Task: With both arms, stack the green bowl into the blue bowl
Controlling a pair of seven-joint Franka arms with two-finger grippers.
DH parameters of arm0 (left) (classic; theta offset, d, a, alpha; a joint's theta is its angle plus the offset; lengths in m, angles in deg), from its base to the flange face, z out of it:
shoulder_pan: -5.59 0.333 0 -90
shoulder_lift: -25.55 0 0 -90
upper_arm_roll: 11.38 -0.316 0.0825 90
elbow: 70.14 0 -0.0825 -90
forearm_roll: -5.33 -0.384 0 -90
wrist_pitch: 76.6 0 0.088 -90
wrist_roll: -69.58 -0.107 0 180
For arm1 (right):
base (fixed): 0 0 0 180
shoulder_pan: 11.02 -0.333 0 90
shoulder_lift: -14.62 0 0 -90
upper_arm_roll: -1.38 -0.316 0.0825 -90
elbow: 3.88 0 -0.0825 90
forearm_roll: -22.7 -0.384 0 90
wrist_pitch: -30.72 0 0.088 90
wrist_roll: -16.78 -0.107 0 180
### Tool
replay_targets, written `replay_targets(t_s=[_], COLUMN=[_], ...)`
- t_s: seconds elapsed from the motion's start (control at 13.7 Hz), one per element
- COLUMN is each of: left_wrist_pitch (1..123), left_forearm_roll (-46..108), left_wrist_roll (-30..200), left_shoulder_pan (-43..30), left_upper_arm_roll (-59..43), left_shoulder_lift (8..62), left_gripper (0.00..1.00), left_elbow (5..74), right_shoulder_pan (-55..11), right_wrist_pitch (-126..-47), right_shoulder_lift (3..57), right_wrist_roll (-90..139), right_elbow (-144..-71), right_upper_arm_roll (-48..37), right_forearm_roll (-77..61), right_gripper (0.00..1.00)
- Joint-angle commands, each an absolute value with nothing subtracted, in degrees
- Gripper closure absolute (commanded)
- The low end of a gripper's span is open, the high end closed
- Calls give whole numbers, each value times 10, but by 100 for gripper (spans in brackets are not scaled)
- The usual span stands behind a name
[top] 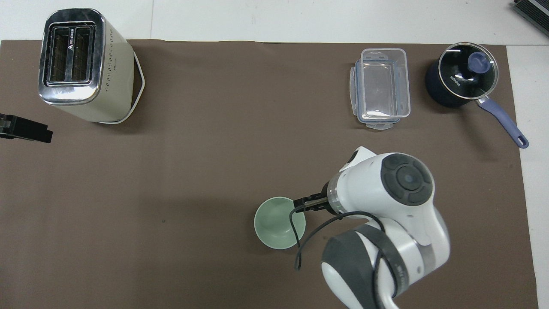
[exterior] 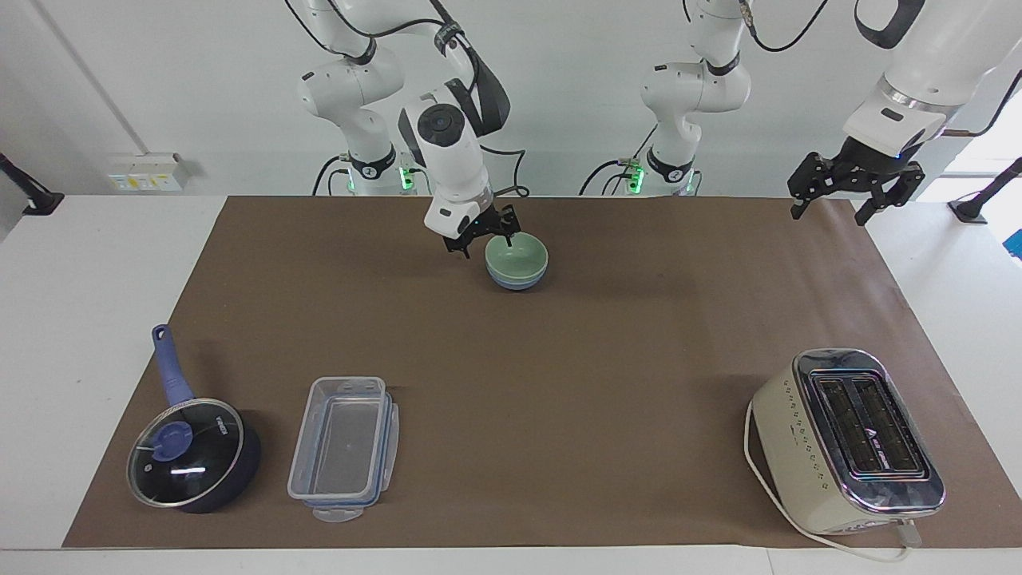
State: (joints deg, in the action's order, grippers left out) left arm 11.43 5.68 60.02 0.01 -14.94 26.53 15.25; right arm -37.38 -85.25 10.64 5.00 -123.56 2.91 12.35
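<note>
green bowl [exterior: 516, 257] sitting nested in blue bowl [exterior: 517, 279], near the robots' edge | right gripper [exterior: 480, 232] hovering beside its rim, fingers spread, gripping nothing | left gripper [exterior: 854, 188] waiting raised, spread wide

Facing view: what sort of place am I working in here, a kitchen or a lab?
Most likely a robotics lab staged with kitchenware. Two white arms stand at a table under brown paper, and a toaster, a lidded saucepan and a clear container sit on it as props.
</note>
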Motion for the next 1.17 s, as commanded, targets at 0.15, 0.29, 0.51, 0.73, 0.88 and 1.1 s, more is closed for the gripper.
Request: replay_targets(t_s=[0.15, 0.29, 0.51, 0.73, 0.88, 1.1], left_wrist_pitch=[108, 108, 108, 109, 109, 108], left_forearm_roll=[61, 61, 61, 61, 61, 61], left_wrist_roll=[604, 604, 604, 604, 604, 604], left_shoulder_pan=[3, 3, 3, 3, 3, 4], left_upper_arm_roll=[-149, -149, -149, -149, -149, -149], left_shoulder_lift=[259, 259, 259, 259, 259, 259], left_gripper=[0, 0, 0, 0, 0, 0], left_elbow=[155, 155, 155, 155, 155, 155], right_shoulder_pan=[-267, -226, -178, -131, -106, -97], right_wrist_pitch=[-748, -709, -646, -617, -594, -547], right_shoulder_lift=[88, 88, 90, 89, 89, 98], right_wrist_roll=[60, 70, 73, 109, 146, 151], right_elbow=[-1149, -1113, -1046, -1023, -991, -925], right_upper_arm_roll=[26, 27, 27, 28, 29, 26], right_forearm_roll=[165, 173, 209, 211, 211, 238], right_gripper=[0, 0, 0, 0, 0, 0])
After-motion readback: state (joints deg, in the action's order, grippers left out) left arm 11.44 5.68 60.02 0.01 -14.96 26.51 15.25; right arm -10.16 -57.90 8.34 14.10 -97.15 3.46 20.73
